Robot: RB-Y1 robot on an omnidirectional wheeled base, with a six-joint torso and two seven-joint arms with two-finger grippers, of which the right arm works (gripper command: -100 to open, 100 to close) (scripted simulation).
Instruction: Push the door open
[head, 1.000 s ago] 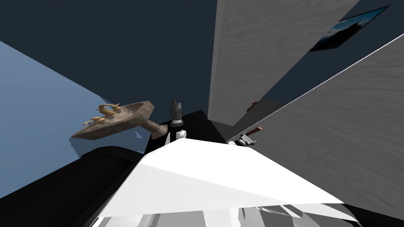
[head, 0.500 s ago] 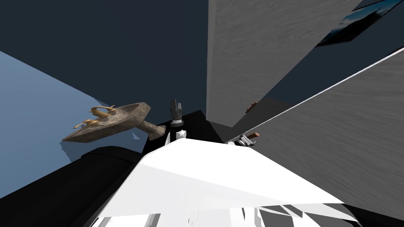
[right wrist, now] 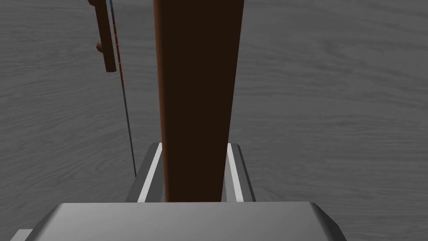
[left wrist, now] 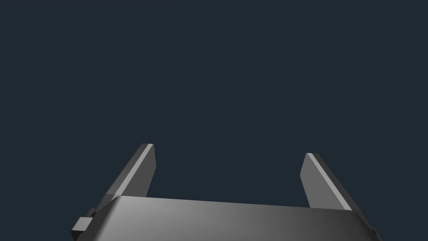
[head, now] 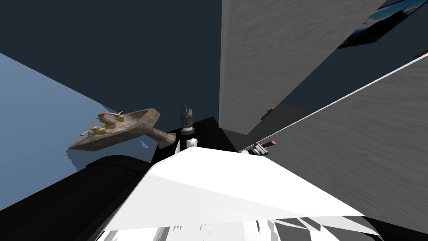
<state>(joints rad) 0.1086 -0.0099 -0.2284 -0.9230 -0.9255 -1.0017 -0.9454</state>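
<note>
Grey wood-grain door (right wrist: pixel 334 104): likely heavy, rigid. Brown bar-shaped lever handle (right wrist: pixel 200 83): stiff, best hold, clenched in right pincer (right wrist: pixel 194 146). Left pincer (left wrist: pixel 228 149) released.

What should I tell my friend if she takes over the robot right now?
Right gripper: fingers shut on the brown door handle.
Left gripper: fingers open, holding nothing, raised ahead of the chest toward a dark blue wall.
The grey wood-grain door stands on the robot's right, with the right hand at its handle. A stone-coloured sink is off to the left.
Done: the handle is gripped.
Left: push the door open. I cannot tell how far it has swung.
</note>
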